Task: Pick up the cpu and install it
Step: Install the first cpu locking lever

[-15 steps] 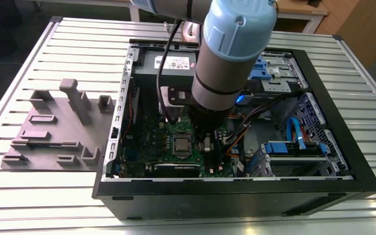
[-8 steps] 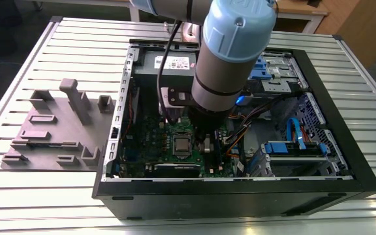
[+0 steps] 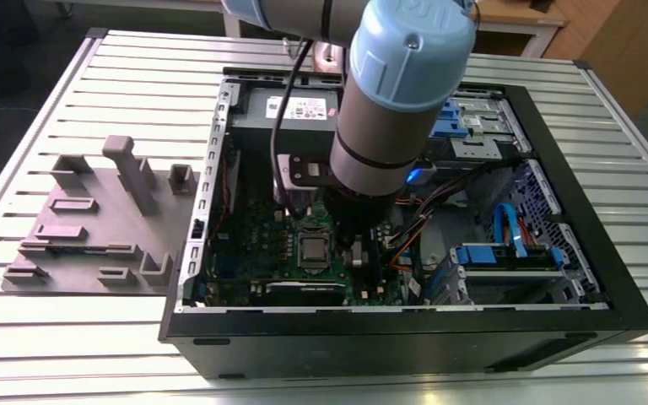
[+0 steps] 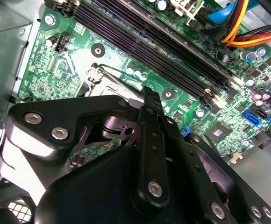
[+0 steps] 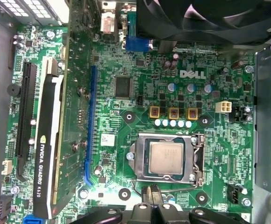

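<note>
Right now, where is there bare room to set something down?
Bare slatted table in front of the grey fixture block and computer case. Inside is crowded: the gripper hangs beside the cpu, cables alongside.

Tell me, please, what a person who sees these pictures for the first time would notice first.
First comes the large grey and pale blue robot arm, which reaches down into the open black computer case on the ribbed metal table. Next is the green motherboard inside the case, where the small square silvery-grey cpu lies in its metal socket frame. The black gripper hangs just beside that socket.
</note>
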{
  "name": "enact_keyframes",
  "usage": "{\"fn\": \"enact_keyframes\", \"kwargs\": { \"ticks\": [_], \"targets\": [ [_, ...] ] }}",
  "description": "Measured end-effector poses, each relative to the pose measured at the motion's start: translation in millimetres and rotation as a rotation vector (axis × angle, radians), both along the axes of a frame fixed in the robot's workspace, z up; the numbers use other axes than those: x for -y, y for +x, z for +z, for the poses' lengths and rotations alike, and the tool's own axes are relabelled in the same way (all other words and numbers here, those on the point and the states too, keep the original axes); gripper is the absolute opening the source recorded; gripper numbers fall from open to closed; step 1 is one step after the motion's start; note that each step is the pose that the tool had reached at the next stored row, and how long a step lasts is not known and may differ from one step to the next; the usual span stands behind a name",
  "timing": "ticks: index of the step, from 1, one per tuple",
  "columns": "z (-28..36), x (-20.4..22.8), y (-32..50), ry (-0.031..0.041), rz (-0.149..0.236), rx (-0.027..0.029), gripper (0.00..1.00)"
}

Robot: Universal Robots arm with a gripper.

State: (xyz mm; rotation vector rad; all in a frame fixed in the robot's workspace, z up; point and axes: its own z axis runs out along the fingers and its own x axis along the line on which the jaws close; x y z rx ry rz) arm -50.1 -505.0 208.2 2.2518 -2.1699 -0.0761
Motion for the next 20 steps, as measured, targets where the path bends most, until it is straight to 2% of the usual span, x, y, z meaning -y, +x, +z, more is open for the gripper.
{"fn": "enact_keyframes", "kwargs": {
  "ticks": [11,20],
  "targets": [
    [-7.8,0.2,0.0,-0.0174,0.001,0.0,0.11],
    [-9.3,0.2,0.0,-0.0187,0.002,0.0005,0.11]
  ]
}}
